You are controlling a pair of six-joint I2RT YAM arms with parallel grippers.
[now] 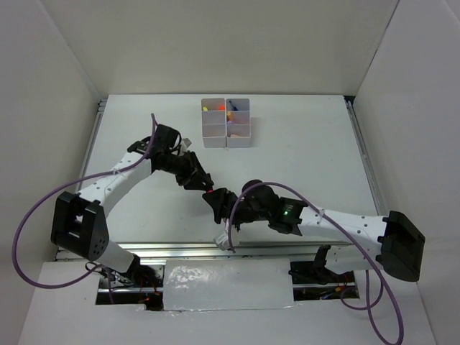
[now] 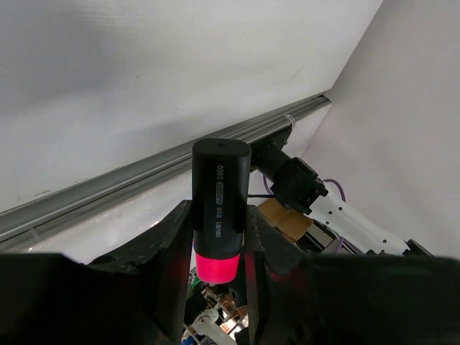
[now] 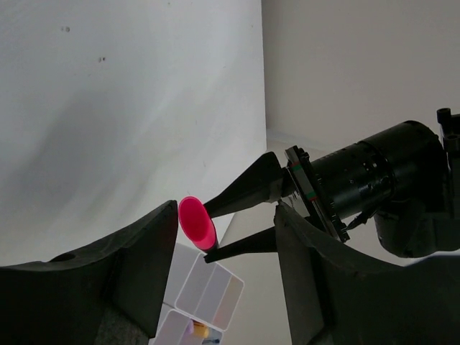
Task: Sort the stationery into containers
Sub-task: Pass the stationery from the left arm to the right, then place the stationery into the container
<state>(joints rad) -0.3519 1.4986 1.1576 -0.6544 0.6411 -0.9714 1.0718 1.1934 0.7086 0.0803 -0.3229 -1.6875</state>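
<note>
Left gripper pinching pink marker by its black barrel, pink end pointing toward the right arm. Right gripper jaws spread, one on each side of the marker's pink end, with a visible gap on one side only. Marker sits mid-tabletop, between the two arms. Well apart from the white containers at the far edge; coloured items lie in some compartments.

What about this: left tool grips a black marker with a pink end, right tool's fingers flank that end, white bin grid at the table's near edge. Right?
No: the white plastic grid of square bins sits toward the far edge of the table, per the top external view. Rest holds: left tool grips the black cylindrical marker with a pink end; right tool straddles that end.
</note>
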